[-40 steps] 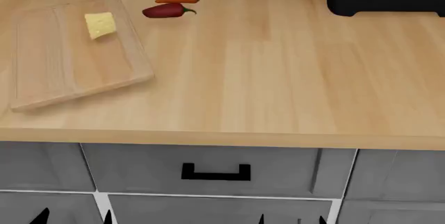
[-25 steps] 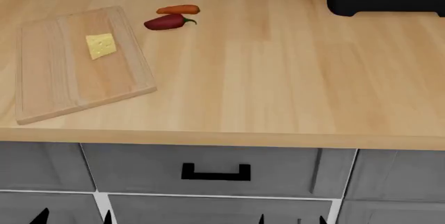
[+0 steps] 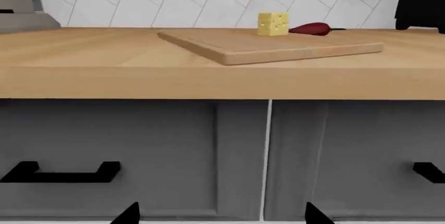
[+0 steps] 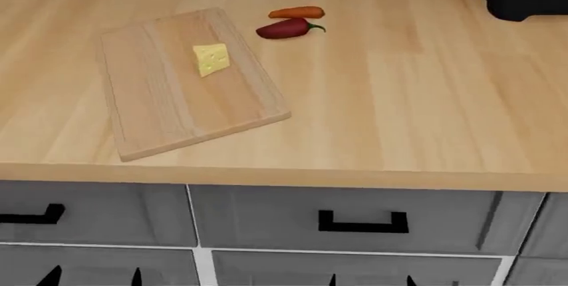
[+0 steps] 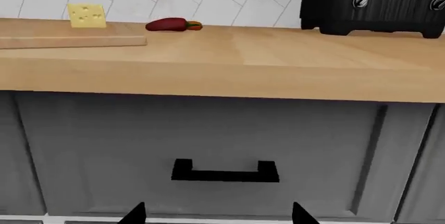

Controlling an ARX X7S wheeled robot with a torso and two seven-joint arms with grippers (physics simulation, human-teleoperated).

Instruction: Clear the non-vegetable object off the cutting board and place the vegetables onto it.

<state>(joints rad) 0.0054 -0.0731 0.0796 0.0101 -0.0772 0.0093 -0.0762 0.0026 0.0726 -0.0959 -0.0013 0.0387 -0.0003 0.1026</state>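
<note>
Countertop (image 4: 400, 100): carrot (image 4: 297, 12) visible overhead (wrists barely).

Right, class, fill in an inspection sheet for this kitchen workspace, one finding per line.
Surface: wooden countertop, bare between items.
Job's things: cheese wedge on the cutting board; carrot and chili pepper lie side by side on the counter beyond the board.
Clutter: black appliance at the counter's far right.
Grippers: left gripper and right gripper both low before the drawers, open, holding nothing.
Cables: nothing seen.
Surroundings: grey drawers, white tiled wall.
</note>
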